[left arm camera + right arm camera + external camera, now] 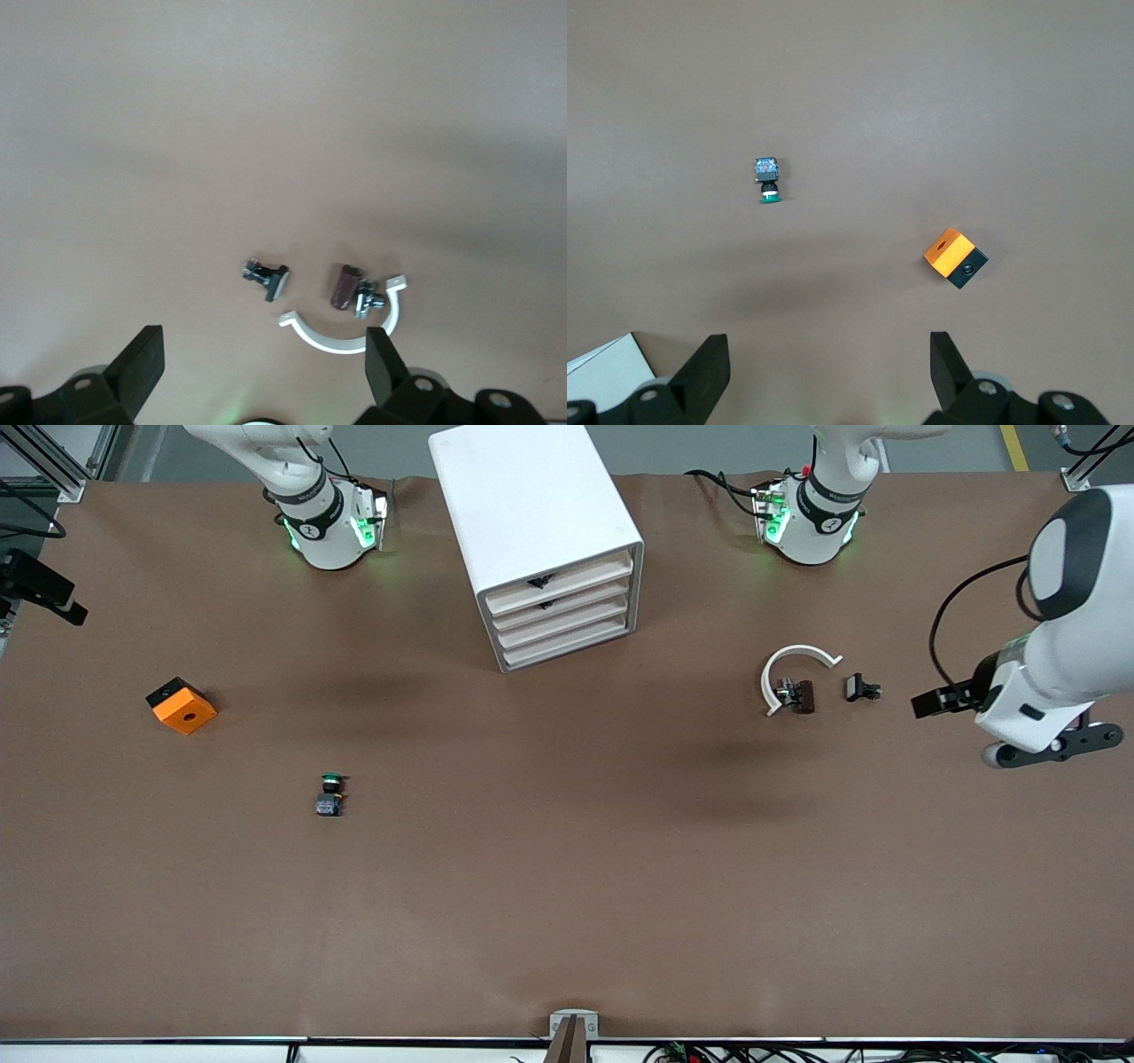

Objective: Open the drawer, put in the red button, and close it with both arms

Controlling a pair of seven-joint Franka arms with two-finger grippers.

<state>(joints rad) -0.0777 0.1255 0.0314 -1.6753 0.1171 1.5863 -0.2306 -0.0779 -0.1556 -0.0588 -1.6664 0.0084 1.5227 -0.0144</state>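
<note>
No red-capped button shows in any view. The white drawer cabinet (540, 540) stands between the two arm bases with all its drawers shut; its corner also shows in the right wrist view (607, 376). A green-capped button (330, 793) lies on the table and shows in the right wrist view (767, 179). My left gripper (1052, 751) hangs high at the left arm's end, open and empty (263, 341). My right gripper (828, 354) is open and empty, high above the right arm's end and at the left edge of the front view.
A white C-shaped ring (793, 673) (341, 341) lies toward the left arm's end with a small dark red part (802, 695) (344, 287) in it. A small black part (861, 687) (267, 279) lies beside it. An orange block (181, 705) (955, 257) lies toward the right arm's end.
</note>
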